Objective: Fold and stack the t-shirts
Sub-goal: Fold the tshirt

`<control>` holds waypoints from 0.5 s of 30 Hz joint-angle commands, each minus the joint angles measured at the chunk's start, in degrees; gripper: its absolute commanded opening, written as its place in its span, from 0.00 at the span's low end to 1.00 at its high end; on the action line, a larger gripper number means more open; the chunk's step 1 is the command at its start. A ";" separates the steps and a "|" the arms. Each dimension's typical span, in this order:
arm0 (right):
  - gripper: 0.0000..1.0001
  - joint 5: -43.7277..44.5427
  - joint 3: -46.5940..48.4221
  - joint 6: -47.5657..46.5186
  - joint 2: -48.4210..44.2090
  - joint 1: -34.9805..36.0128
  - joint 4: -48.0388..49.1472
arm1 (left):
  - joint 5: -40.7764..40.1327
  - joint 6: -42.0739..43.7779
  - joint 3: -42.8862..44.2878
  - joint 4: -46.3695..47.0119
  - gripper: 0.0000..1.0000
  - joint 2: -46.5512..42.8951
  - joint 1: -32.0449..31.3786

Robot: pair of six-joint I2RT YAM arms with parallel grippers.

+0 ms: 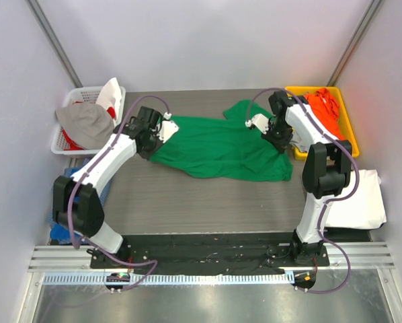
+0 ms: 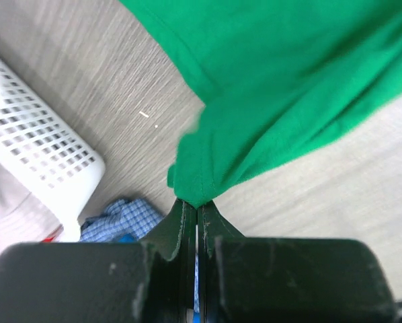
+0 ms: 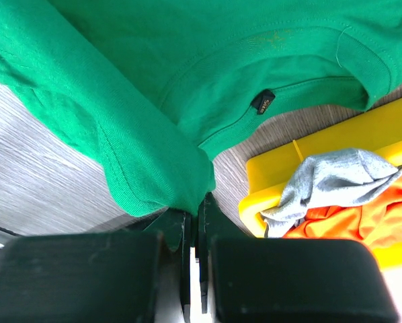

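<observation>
At mid-table, the green t-shirt (image 1: 218,148) lies spread crosswise and rumpled, with both ends held. The left arm reaches from its base at the near edge, elbow out to the left, forearm angled in to the shirt's left end. The left gripper (image 2: 197,205) has its jaws pressed together on a bunched fold of the green hem. The right arm stands tall to the right of the shirt, elbow high, wrist bent down onto the shirt's right end. The right gripper (image 3: 195,202) also has its jaws pressed together, pinching green fabric just below the collar and label. How far the pinched edges sit off the surface cannot be told.

The table (image 1: 187,202) is grey wood-grain, with pale plain walls on three sides and a metal rail along the near edge.

Counts:
- T-shirts, three. The green one is held. The orange t-shirt (image 1: 322,104) is heaped in a yellow bin (image 1: 345,118) just right of the green shirt. The white t-shirt (image 1: 359,202) lies flat to the right of the green shirt and nearer the arm bases.
- Bins, two. The yellow bin is one, and a white basket (image 1: 87,91) stands left of the green shirt, holding a grey cloth (image 1: 87,121).
- One more grey cloth (image 3: 329,182) lies over the orange shirt.
- One blue checked cloth (image 2: 120,215) lies left of the green shirt, below the basket.
</observation>
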 commanded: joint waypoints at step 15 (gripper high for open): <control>0.01 -0.34 -4.68 -1.90 -7.28 -1.88 -0.28 | -2.47 -1.87 -11.32 -5.41 0.00 -15.54 -4.31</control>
